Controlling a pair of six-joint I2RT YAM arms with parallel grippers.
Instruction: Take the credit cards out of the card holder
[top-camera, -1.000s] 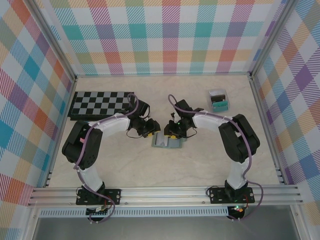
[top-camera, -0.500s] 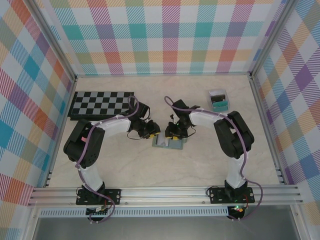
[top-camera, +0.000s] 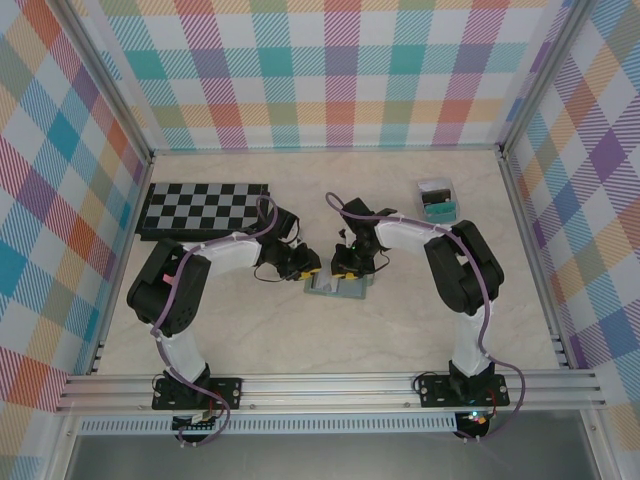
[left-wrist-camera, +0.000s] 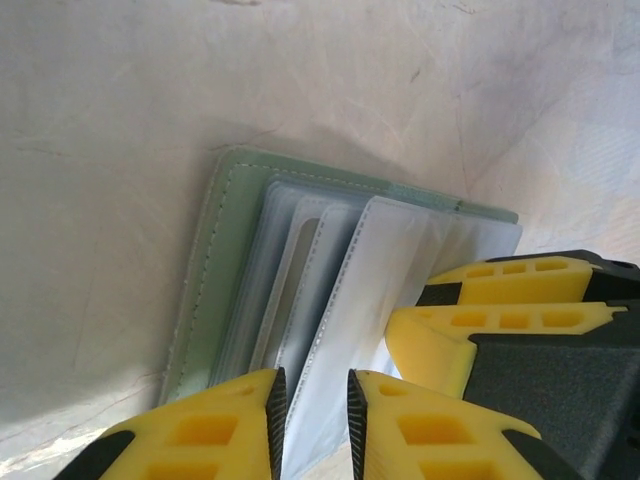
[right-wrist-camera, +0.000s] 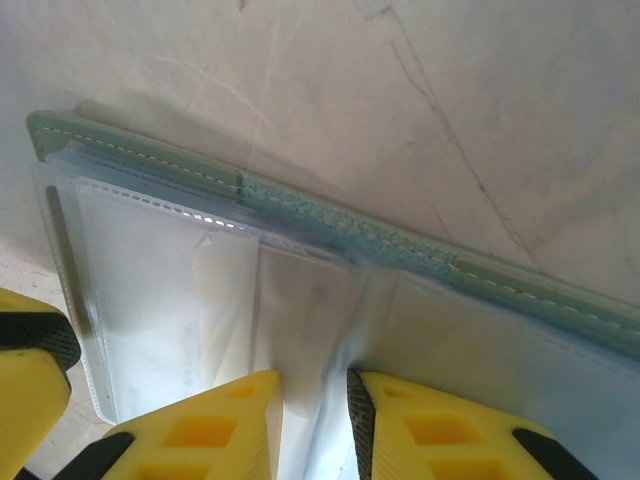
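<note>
Both jaws stand nearly closed at the clear sleeves (left-wrist-camera: 340, 290) of the card holder (top-camera: 336, 288), open on the counter (top-camera: 250, 330) between them; whether they grip is unclear, so pin one leaf and pinch only a card's edge.

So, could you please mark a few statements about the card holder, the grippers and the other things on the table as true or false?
1. The card holder lies open on the table. True.
2. The left gripper and the right gripper are both at the card holder. True.
3. The chessboard lies on the right side of the table. False: it lies at the far left.
4. The clear box touches the card holder. False: it stands apart, at the far right.
</note>
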